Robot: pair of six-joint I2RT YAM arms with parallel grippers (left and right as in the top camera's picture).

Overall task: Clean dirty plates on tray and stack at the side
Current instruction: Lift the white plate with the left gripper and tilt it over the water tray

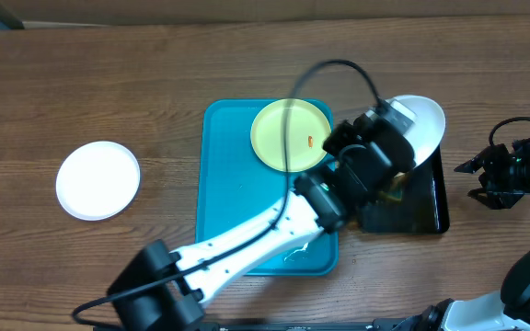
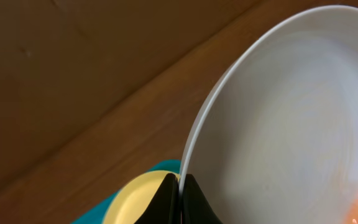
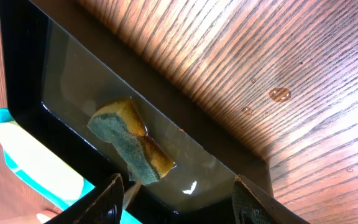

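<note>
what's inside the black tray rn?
The black tray holds a yellow-green sponge lying in shallow water. From overhead, the left arm and its held white plate cover most of it.

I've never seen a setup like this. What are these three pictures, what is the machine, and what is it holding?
Two robot arms work at a wooden table. One picture looks down from above; the others come from cameras on each wrist. The left gripper is shut on the rim of a white plate with an orange smear, held over a black tray. That tray holds water and a sponge; the right gripper hangs open near it, holding nothing. A yellow plate lies on the blue tray, and another white plate sits off to the side.
</note>
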